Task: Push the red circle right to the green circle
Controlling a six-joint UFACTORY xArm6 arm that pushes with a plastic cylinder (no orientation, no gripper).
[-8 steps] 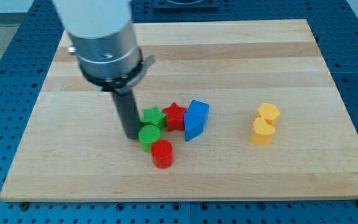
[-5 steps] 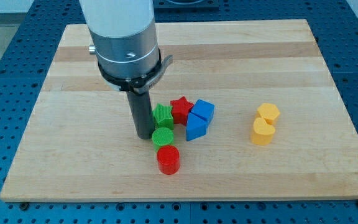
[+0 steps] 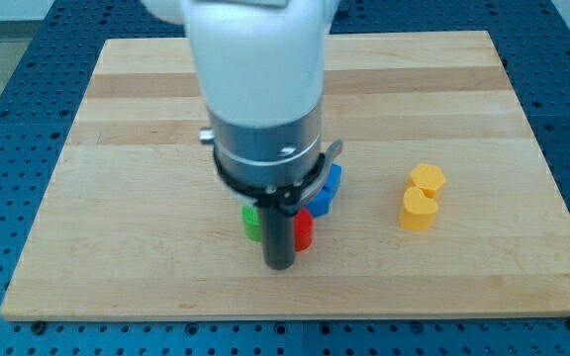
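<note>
My tip [image 3: 280,265] is sitting near the view's bottom of the wooden surface [image 3: 117,247], in front of the block cluster and closest to the camera. There is no pincer on this rig, so no open or holding state to tell; just the dark rod [image 3: 279,232] hanging straight down from the silver collar [image 3: 268,158] and white arm body [image 3: 255,59], which is standing upright and covering most of the cluster. Red block [image 3: 305,230] is showing only as a sliver right against the rod's right side, just above the tip; shape can't be made out, so can't tell which way it is pointing or where any long axis is lying. Green block [image 3: 251,222] is peeking out just left of the rod, also a sliver, shape unclear. Rod is standing between the two in this view, so can't tell whether red and green are touching. Blue block [image 3: 329,188] is showing behind the red one, toward the view's right, partly under the collar. Well apart on the view's right, two yellow blocks are sitting touching each other: the nearer yellow block [image 3: 419,209] and the farther yellow block [image 3: 427,179] just behind it.
</note>
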